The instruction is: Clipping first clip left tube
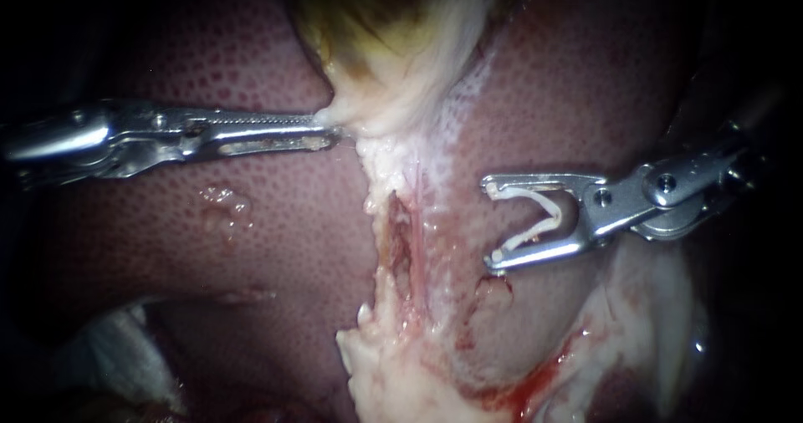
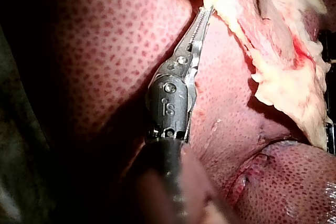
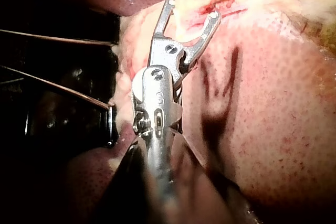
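White clip, open in a V, just beside the upright pink tube, apart from it.

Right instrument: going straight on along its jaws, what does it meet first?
Likely the pale tissue strip beside the tube, straight ahead of the right instrument, whose jaws carry a clip. Only liver surface lies between; depth is unclear, so it may pass above.

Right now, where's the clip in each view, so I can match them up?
Endoscope: the clip sits in the right instrument, right of the pale tissue.
Left wrist: not clearly in it.
Right wrist: the clip is held by that view's own instrument, close to the pale tissue.
Shared landmark: the pale tissue strip crossing the liver.
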Tool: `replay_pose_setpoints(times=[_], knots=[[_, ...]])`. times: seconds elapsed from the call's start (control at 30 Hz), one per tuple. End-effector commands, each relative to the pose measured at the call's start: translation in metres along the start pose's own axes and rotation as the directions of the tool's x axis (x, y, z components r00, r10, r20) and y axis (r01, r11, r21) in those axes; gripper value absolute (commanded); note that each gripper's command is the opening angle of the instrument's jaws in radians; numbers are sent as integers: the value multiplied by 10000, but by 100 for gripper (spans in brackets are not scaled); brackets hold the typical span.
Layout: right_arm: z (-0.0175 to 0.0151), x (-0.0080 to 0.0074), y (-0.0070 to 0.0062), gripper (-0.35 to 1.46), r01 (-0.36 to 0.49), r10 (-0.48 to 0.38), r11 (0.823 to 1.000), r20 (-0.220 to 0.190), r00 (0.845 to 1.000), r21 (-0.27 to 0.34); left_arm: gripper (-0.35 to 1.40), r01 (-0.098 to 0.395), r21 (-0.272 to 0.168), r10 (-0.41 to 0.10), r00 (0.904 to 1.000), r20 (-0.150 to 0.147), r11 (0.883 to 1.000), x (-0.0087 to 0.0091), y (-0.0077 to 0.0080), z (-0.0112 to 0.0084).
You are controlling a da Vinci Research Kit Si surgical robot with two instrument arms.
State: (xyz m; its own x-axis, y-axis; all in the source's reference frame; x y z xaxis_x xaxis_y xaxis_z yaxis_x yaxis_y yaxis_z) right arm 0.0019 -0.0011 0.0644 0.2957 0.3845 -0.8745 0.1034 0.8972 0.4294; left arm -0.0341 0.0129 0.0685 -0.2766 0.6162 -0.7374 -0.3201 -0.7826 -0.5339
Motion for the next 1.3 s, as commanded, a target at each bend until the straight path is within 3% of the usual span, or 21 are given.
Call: replay_pose_setpoints(times=[0.03,0.27,0.4,0.67,0.93,1.1,1.3], knots=[[0,0,-1,60,2,-2,10000,-5,10000,4,-35,-3,2,3,10000,1,10000,0,0,0],[1,0,-1,60,10,-10,10000,-5,10000,7,-35,92,-108,-93,9999,-116,9999,8,-4,-12],[1,0,-2,60,11,-11,10000,-5,10000,9,-35,195,-53,-197,9992,-340,9998,25,-9,-36],[1,0,-2,60,14,-14,10000,-5,10000,9,-35,570,167,-549,9927,-1075,9982,66,-13,-83],[2,-2,-3,60,27,-27,10000,-4,10000,7,-35,567,207,-542,9927,-1074,9982,65,-12,-84],[8,-4,-6,60,-653,653,9979,9,9979,-27,-35,561,219,-535,9928,-1074,9982,63,-11,-84],[37,-14,-13,60,-1485,1486,9888,22,9889,-157,-35,556,236,-528,9928,-1074,9982,63,-9,-84]])
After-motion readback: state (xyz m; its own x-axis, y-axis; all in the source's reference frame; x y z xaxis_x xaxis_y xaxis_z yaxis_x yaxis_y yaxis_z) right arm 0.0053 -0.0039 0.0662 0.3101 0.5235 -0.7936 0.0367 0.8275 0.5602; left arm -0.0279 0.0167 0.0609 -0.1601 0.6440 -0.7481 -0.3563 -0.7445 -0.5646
